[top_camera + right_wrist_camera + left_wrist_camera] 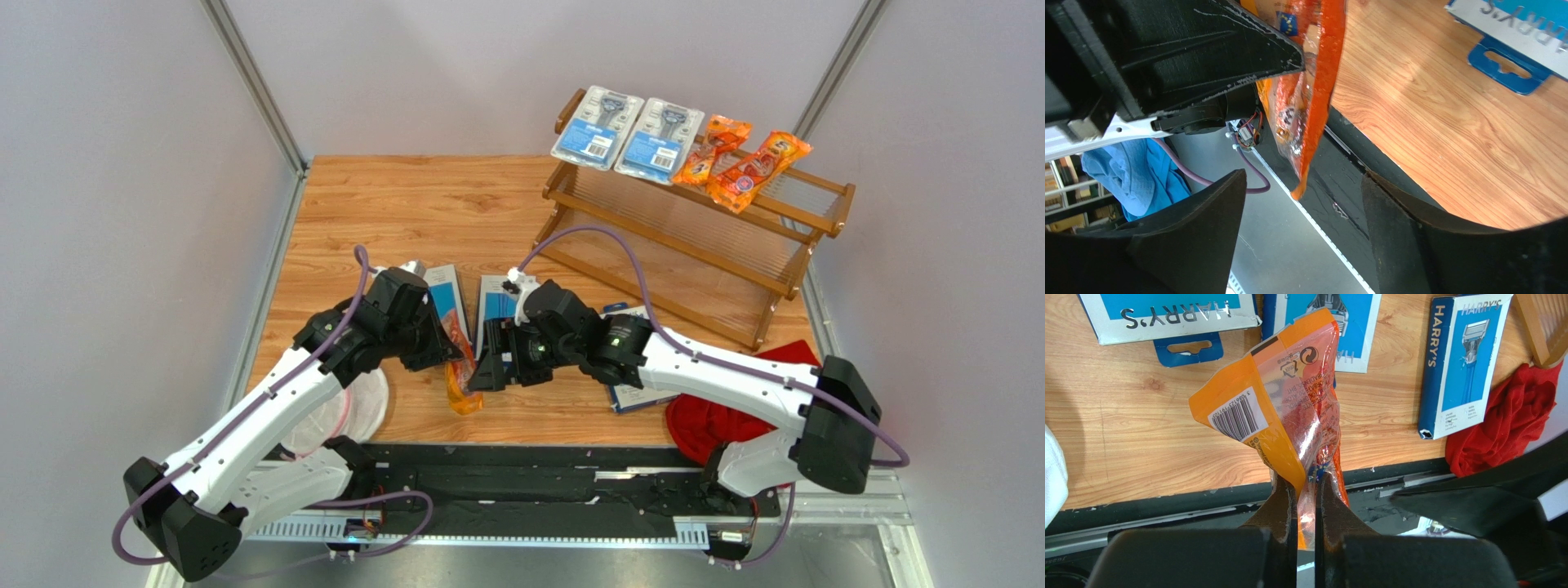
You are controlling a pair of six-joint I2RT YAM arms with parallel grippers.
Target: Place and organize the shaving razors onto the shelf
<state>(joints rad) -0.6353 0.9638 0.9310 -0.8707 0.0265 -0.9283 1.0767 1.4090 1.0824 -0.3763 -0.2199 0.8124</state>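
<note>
1. Shaving razors in a long orange plastic bag (1290, 398) hang clamped in the left gripper (1306, 478), its jaws clenched, near the wooden table (368, 208)'s 6 o'clock edge.
2. Right gripper (1303, 184) gapes wide, jaws flanking the bag's dangling tip, not touching.
3. Brown wooden three-tier shelf (687, 233) at 2 o'clock holds two clear blister packs (595, 126) and two orange bags (758, 169) on top.

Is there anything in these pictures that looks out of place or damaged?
Yes. The orange bag pinched in the left gripper is crumpled and twisted. A red cloth lies bunched at the near edge of the table, beside a blue razor box.
</note>
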